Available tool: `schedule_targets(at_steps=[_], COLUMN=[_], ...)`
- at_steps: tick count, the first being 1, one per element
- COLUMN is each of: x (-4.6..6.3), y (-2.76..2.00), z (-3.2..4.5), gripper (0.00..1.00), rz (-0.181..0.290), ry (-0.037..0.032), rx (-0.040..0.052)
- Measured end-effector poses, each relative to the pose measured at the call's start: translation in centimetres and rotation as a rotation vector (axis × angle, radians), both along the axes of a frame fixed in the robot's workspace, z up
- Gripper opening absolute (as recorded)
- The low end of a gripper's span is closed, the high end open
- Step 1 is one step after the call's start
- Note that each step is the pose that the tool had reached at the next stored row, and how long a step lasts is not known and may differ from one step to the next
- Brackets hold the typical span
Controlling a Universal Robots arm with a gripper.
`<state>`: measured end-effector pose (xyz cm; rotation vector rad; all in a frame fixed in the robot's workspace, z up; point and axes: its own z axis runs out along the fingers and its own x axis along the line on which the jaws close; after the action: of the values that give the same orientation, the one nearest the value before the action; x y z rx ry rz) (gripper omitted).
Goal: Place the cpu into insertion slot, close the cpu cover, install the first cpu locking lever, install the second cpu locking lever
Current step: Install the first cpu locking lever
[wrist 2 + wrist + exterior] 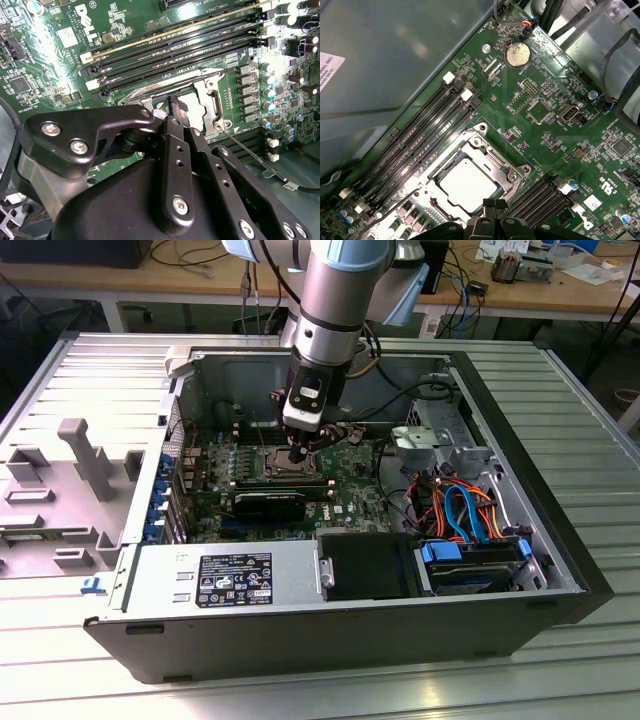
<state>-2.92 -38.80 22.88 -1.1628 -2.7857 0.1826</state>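
Now poised at the socket (pixel 516 172) rim, claw (pixel 491 205) pressed together and empty, likely for pushing; chip (pixel 469 186) already seated under cover (pixel 451 161).

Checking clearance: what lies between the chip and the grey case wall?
Long black memory slots run side by side between the chip and the grey case wall, as the first wrist view shows.

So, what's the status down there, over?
Tool low at insertion slot edge. Cpu seated, cpu cover down over it. Thin lever rod angled out alongside.
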Motion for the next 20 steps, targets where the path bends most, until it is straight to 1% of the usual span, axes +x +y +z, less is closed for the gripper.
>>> schedule_targets(at_steps=[20], x=[0.00], y=[0.00], z=[0.00], gripper=[0.11], rz=[0.012], ry=[0.0000], rx=[0.0012])
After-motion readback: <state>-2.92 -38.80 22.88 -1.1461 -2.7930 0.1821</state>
